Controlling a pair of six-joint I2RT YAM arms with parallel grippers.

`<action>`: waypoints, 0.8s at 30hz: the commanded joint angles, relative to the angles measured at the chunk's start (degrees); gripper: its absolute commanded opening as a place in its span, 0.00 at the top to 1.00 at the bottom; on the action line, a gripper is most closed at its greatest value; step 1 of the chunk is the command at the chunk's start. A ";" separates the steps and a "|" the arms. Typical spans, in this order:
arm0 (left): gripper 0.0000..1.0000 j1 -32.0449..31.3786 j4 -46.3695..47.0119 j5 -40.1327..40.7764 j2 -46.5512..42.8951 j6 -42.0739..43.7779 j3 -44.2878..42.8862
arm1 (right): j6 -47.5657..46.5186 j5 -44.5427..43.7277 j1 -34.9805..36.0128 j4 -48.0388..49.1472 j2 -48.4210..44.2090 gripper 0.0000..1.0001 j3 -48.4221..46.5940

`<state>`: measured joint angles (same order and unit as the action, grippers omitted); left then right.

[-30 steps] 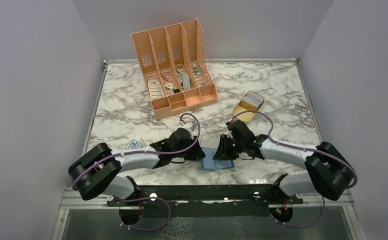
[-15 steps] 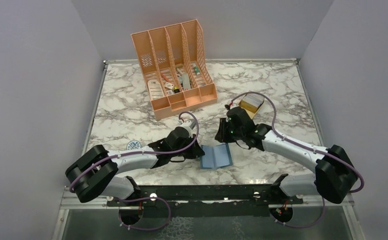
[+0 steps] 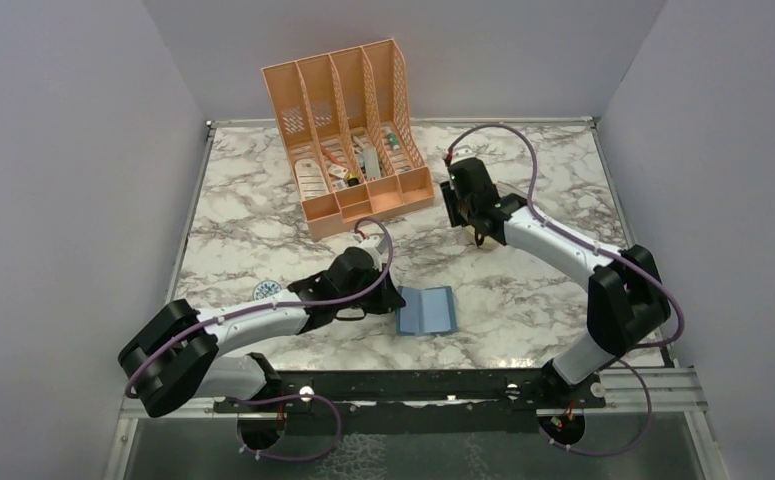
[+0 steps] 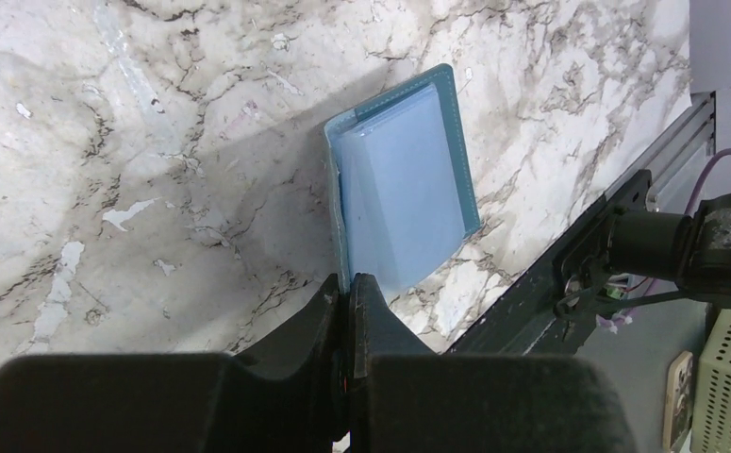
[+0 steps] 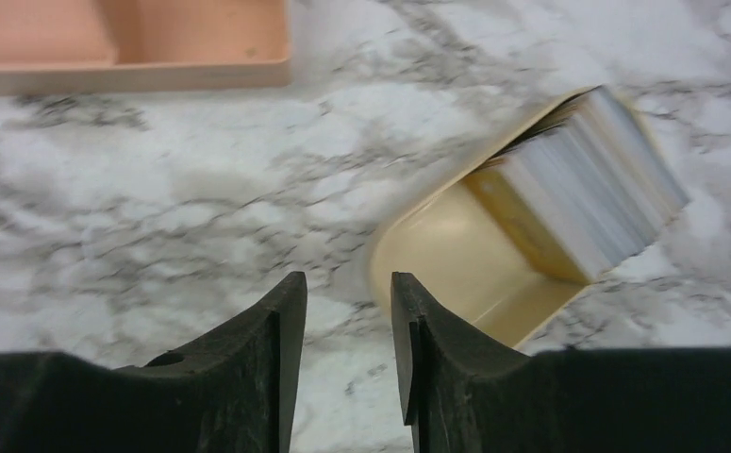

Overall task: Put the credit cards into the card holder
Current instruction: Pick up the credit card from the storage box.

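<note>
My left gripper is clenched on the small teal-blue folding card holder; my right gripper is released.
Top view: the card holder lies open on the white-and-grey marble table, at 3 o'clock of my left fingers, with the tall peach plastic desk organizer at 12 and plain grey walls around. Left wrist: my fingertips pinch the card holder's near edge, and its pale blue inside spreads toward 1 o'clock. Right wrist: only marble shows between my fingers, and the stack of thin yellow-faced credit cards in the tan oval tray sits at 2 o'clock.
</note>
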<state>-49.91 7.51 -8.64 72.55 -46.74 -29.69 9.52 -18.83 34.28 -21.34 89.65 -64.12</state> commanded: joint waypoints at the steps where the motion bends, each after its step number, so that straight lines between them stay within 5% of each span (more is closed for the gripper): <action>1: 1.00 0.71 -1.39 -2.02 -2.75 1.93 -1.49 | -11.06 -5.81 -6.23 -0.48 4.01 0.57 -6.12; 5: 1.00 1.33 -0.63 -3.26 -2.45 1.92 -1.15 | -18.54 -5.39 -9.45 1.65 6.73 0.38 -8.21; 24: 1.00 2.36 6.39 -7.83 0.29 -1.15 1.75 | -33.75 -12.22 -11.87 6.98 13.52 0.41 -5.78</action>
<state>-47.94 9.65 -14.20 72.77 -46.24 -29.39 -21.39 -27.88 22.74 -17.54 101.80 -70.61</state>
